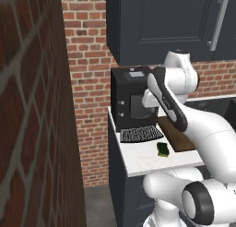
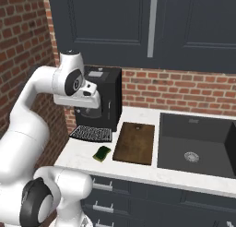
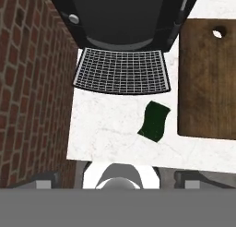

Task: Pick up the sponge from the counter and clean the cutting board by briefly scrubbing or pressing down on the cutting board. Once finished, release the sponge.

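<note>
Sponge lies flat on the counter, green face up, between the black grid tray and the cutting board, touching neither. Gripper hangs high above, fingers spread wide, holding nothing

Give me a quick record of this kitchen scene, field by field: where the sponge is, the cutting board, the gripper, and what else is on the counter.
sponge: lies flat on the counter, green face up, between drip tray and cutting board, touching neither
cutting board: dark wood, flat on the counter beside the sponge, nothing on it
gripper: open, holding nothing, high above the counter, looking down at it
coffee machine: black, against the brick wall, grid drip tray in front
sink: dark basin beyond the board
task stage: sponge not yet picked up
</note>
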Available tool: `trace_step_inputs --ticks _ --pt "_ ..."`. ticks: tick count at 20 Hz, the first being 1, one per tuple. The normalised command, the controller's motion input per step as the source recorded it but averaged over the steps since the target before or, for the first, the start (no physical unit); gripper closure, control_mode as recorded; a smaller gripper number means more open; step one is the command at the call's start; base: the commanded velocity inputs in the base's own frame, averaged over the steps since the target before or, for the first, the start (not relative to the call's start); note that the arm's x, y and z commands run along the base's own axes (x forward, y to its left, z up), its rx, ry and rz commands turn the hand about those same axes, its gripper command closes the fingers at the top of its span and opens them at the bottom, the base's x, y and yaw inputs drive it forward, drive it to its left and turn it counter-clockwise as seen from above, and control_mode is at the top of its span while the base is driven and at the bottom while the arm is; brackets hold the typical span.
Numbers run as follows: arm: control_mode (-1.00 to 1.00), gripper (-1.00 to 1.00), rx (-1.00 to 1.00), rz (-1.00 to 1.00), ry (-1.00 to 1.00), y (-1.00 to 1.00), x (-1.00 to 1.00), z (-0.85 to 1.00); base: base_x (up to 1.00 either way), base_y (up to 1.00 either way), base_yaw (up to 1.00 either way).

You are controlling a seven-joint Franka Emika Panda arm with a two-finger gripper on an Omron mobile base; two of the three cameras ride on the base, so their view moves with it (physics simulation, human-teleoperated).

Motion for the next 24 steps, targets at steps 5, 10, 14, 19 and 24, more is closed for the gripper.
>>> trace_step_inputs --ticks 5,10,14,19,24 --pt "-1.0 -1.0 -0.04 0.01 0.01 -0.26 -0.35 -0.32 0.0 0.0 0.0" --pt "-1.0 -1.0 -0.04 -0.01 0.0 -0.07 -0.15 -0.34 0.0 0.0 0.0" --pt "-1.0 -1.0 -0.04 0.0 0.05 -0.02 0.0 -0.32 0.0 0.0 0.0" --pt "-1.0 -1.0 -0.04 -0.03 0.01 -0.08 0.0 -0.25 0.0 0.0 0.0" --pt "-1.0 -1.0 0.1 -0.08 0.0 -0.29 0.0 -0.37 0.0 0.0 0.0"
